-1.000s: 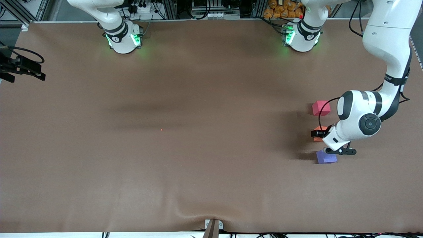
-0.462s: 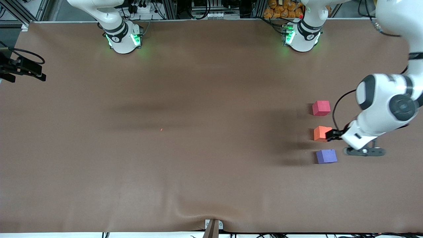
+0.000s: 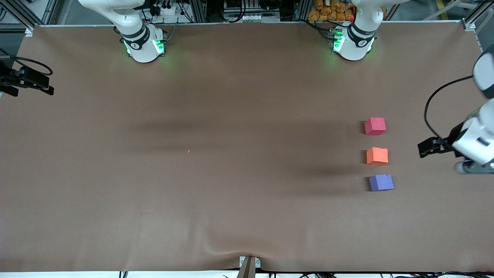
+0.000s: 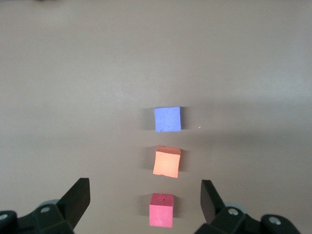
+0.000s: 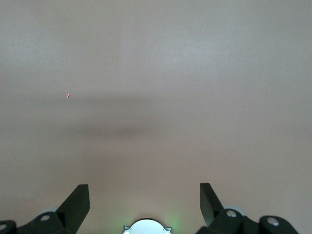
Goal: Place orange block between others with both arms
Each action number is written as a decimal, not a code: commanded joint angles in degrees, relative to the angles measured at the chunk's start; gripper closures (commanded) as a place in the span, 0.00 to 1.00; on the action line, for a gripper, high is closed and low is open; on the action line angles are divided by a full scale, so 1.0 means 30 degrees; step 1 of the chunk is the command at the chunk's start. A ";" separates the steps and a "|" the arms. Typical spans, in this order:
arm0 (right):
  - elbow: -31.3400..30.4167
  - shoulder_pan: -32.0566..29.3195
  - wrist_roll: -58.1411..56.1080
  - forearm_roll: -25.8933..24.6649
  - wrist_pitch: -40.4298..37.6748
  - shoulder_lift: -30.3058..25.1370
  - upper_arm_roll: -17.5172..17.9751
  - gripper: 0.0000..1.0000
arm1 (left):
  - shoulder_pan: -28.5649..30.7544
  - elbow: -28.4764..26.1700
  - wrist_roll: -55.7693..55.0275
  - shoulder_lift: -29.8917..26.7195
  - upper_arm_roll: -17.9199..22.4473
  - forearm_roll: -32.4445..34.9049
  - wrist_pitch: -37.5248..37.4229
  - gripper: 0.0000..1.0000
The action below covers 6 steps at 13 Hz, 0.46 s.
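Front view, nearest the camera first: the purple-blue cube (image 3: 381,182) lies on the table (image 3: 231,173) at about 4 o'clock from the table centre, toward the left arm's end. The orange block (image 3: 377,156) sits just farther from the camera, between the purple-blue cube and the red-pink cube (image 3: 375,126), apart from both; the three form one line running 6 to 12 o'clock. The orange block is turned slightly out of square with its neighbours.

The left gripper (image 3: 434,147) hangs over bare table at 3 o'clock from the orange block, well apart from it. The right gripper (image 3: 27,79) hangs over the table edge at the right arm's end, at about 9 o'clock from the table centre; this arm waits.

The left wrist view alone shows all three cubes framed between the left gripper's fingers (image 4: 78,200); the front view does not show that gap. The right wrist view shows bare table and a white rounded robot base between its fingers (image 5: 78,202), plus a small red speck (image 5: 68,95), also visible in the front view.

Claw state: left gripper jaws spread fully wide, holding and touching nothing. Right gripper jaws likewise fully spread and empty.
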 commanded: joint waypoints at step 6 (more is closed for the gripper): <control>0.0039 -0.0102 0.0345 0.0250 -0.0081 -0.0019 0.0055 0.00 | -0.1390 -0.2201 -0.0164 -0.4258 0.1089 -0.2163 -0.2035 0.00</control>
